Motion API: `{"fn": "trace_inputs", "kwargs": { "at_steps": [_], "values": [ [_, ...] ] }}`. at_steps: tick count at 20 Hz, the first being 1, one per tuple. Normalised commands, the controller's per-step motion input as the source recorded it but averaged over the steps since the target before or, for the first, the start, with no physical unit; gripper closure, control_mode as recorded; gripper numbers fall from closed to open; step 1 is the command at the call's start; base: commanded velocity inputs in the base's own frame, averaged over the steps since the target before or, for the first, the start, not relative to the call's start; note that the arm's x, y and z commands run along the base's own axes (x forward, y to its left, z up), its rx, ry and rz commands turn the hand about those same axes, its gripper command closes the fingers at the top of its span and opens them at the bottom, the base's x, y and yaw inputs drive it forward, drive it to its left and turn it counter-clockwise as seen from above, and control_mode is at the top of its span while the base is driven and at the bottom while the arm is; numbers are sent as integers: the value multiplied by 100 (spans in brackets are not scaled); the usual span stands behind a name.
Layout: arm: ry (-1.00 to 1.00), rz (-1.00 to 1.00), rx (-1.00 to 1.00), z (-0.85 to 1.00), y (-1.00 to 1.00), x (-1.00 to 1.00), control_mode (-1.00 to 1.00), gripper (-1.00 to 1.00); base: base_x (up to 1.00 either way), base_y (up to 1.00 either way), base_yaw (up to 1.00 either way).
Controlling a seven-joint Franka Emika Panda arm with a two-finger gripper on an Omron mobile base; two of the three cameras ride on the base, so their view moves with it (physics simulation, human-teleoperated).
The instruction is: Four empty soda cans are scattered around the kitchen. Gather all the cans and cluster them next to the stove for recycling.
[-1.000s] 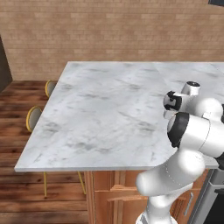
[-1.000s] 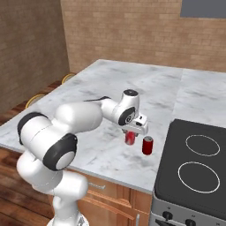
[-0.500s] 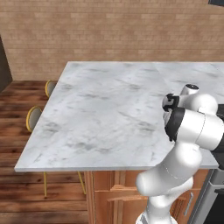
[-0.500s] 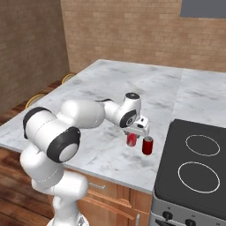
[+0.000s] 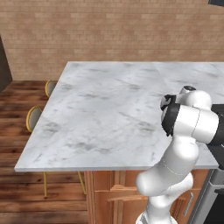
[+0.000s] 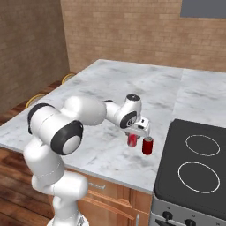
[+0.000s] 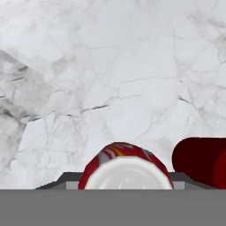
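In the right base view my gripper [image 6: 132, 137] points down over the marble counter [image 6: 101, 84], shut on a red soda can [image 6: 131, 140] held upright just above or on the surface; I cannot tell which. A second red soda can [image 6: 148, 146] stands on the counter right beside it, close to the left edge of the black stove [image 6: 198, 163]. The hand view looks down on the held can's silver top [image 7: 126, 173], with the other red can [image 7: 201, 161] at the right.
The counter's front edge runs just below the cans [image 6: 132, 176]. Two yellow-rimmed stools [image 5: 34, 117] [image 5: 50, 86] stand at the island's far left side over the wood floor. A brick wall [image 5: 109, 35] closes the back.
The arm's elbow has risen slightly, and the gripper with its red can has eased slightly down and toward the standing can. The standing can has not moved.
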Motion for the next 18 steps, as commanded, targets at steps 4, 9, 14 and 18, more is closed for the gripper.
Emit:
{"fn": "trace_inputs", "kwargs": {
  "at_steps": [4, 9, 14, 18],
  "values": [
    [0, 0, 0, -18, 0, 9, -100, 100, 0, 0, 0],
    [0, 0, 0, -19, 0, 13, -100, 100, 0, 0, 0],
    [0, 0, 0, -21, -1, 11, -100, 100, 0, 0, 0],
    [0, 0, 0, -21, -4, 6, -100, 100, 0, 0, 0]
  ]
}}
